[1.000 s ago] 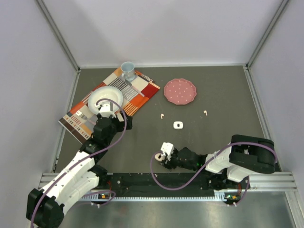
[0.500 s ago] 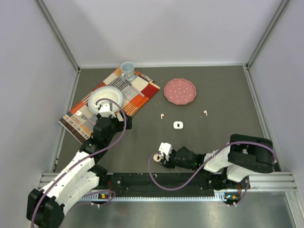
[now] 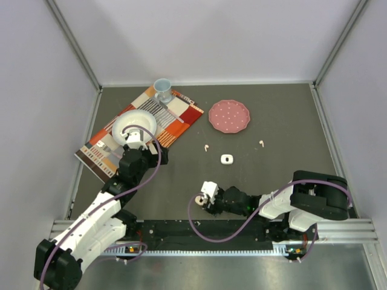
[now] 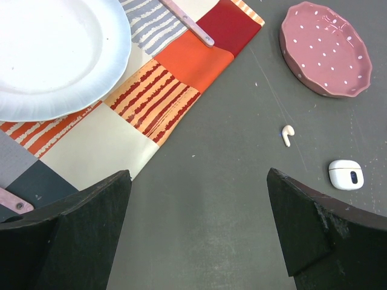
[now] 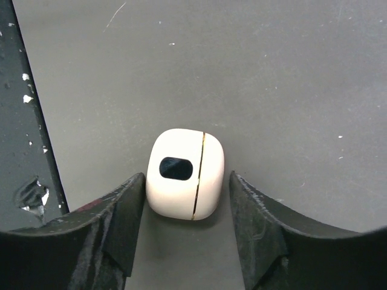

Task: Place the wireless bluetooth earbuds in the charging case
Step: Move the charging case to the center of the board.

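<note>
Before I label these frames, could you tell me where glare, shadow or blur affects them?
Left wrist: glare glints on the pink dish, and the left fingers are dark and soft-edged. Right wrist: the case is sharp, with a soft shadow below it. Top external: even light, earbuds tiny.

The left arm (image 3: 97, 217), at the lower left of the top view, has white shells, black joints and a black block at its base. The right arm (image 3: 275, 208), at the lower right, has a bulky black shoulder, a white forearm and a black wrist. A purple cable (image 3: 159, 158) loops along each arm. The left fingers (image 4: 66, 235) are matte black wedges, one chipped pale along an edge. The right fingers (image 5: 109, 238) are also black, with a dull sheen.
</note>
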Motion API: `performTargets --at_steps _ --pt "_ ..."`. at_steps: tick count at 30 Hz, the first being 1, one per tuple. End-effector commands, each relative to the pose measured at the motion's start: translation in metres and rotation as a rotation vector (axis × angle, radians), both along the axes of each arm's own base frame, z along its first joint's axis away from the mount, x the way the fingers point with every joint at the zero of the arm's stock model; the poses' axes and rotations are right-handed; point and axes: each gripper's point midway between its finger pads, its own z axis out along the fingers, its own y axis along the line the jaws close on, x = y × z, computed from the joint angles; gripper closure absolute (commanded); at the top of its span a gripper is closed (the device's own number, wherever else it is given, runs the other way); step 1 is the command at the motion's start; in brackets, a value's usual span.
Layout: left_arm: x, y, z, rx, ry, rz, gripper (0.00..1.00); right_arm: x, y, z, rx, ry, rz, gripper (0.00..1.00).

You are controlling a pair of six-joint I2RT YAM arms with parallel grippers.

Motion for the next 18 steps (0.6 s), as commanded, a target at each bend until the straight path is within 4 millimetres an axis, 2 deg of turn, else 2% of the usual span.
performTargets --at_steps 1,6,10,18 --pt "0.005 -0.002 0.012 -0.01 -0.042 -0.011 0.01 0.007 0.011 0.012 0.016 -0.043 0.009 0.39" --pt "0.005 -0.002 0.01 -0.006 -0.038 -0.01 0.01 0.004 0.017 0.009 -0.004 -0.044 0.05 0.38" --pt "0.004 -0.001 0.011 -0.003 -0.041 -0.007 0.01 0.001 0.019 0.006 -0.014 -0.019 0.054 0.41" --pt "0.003 0.001 0.012 -0.006 -0.045 -0.003 0.01 0.004 0.007 0.008 -0.02 -0.025 0.014 0.4"
